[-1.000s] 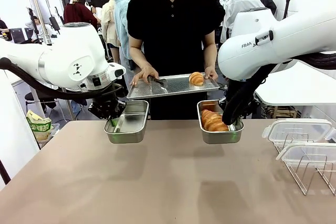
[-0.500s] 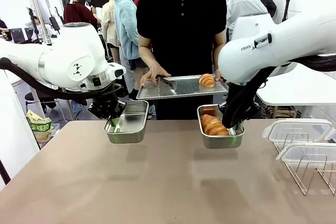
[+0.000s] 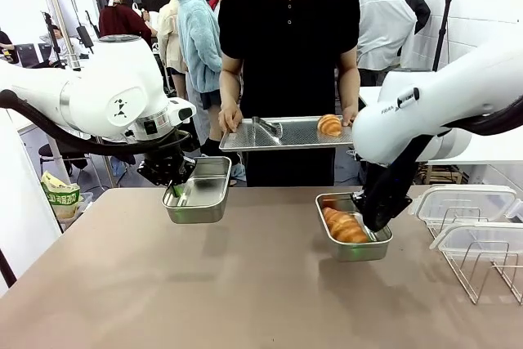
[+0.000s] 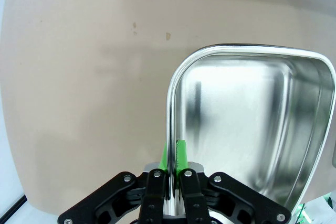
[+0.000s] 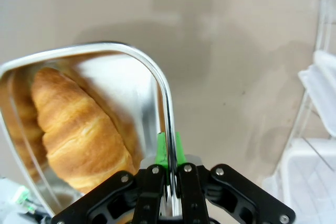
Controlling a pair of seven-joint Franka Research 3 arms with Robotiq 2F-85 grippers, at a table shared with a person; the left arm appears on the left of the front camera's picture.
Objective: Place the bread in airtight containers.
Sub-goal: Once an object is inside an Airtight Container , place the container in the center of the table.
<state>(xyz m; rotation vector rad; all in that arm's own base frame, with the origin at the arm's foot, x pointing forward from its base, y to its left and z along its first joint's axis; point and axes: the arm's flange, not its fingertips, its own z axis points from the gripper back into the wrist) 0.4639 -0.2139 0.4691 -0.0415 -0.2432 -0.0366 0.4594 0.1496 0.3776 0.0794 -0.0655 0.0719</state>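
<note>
golden-brown ridged croissant (image 3: 345,226) in shiny silver steel tub (image 3: 359,252); second golden-brown croissant (image 3: 329,125) on silver perforated dotted tray (image 3: 294,133). empty silver steel tub (image 3: 194,210). plain tan table (image 3: 245,284). black left gripper (image 4: 171,153), black right gripper (image 5: 168,148), green pads (image 4: 181,153).

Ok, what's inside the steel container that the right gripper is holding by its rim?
One golden-brown croissant lies lengthwise inside the container, which the right gripper pinches by its wall. The croissant covers most of the floor, so anything beneath it cannot be seen.

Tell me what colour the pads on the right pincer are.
Bright green pads, clearest in the right wrist view.
</note>
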